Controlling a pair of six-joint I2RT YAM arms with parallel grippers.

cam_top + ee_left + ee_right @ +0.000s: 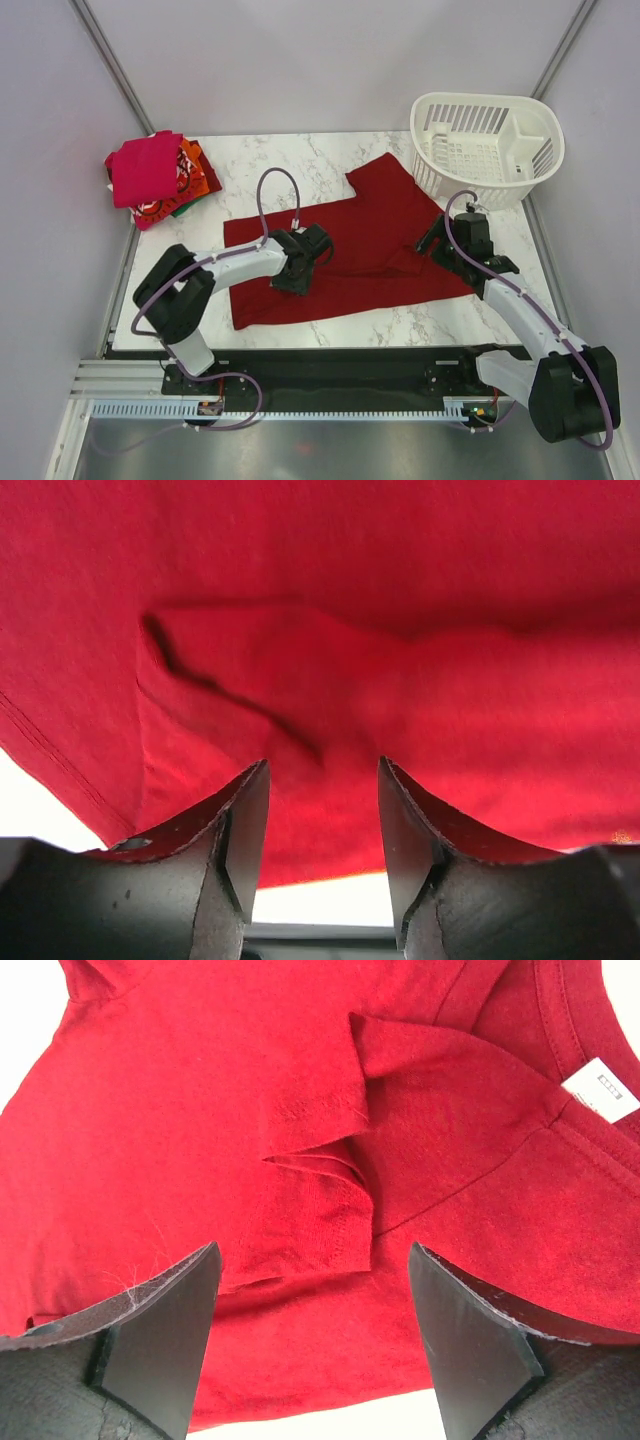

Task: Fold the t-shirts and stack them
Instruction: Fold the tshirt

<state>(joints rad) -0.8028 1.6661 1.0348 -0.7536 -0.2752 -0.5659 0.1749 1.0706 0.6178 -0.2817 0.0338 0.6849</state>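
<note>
The dark red t-shirt (372, 262) lies spread across the middle of the marble-patterned worktop (300, 160). Its long axis runs left to right and tilts a little, the left end nearer the near edge and the right end nearer the far one. One flap of it reaches toward the far-right corner, stopping just beside the white slotted plastic basket (470, 182) that stands there. The small white neck label (600, 1085) shows only in the right wrist view, which puts the collar in the right-hand part of the shirt. The cloth is a soft, matte knit, mostly flat. A sleeve (320, 1150) with a stitched double hem is folded over into a loose pleat, and a shallow dark crease (230, 695) runs diagonally nearer the left arm. The left gripper (323, 765) is low over the left half of the shirt. Its dark, wedge-shaped fingers are about half apart and nothing is pinched between them, with flat red cloth and a strip of the worktop's near edge showing in the gap. The right gripper (315, 1250) is over the shirt's right side, near the sleeve pleat. Its jaws are spread wide and hold nothing. At the far-left corner sits a pile of folded shirts: a magenta-pink one (145, 168) on top, an orange one (197, 165) beneath, and a red one with white print (150, 210) at the near side of the pile.
</note>
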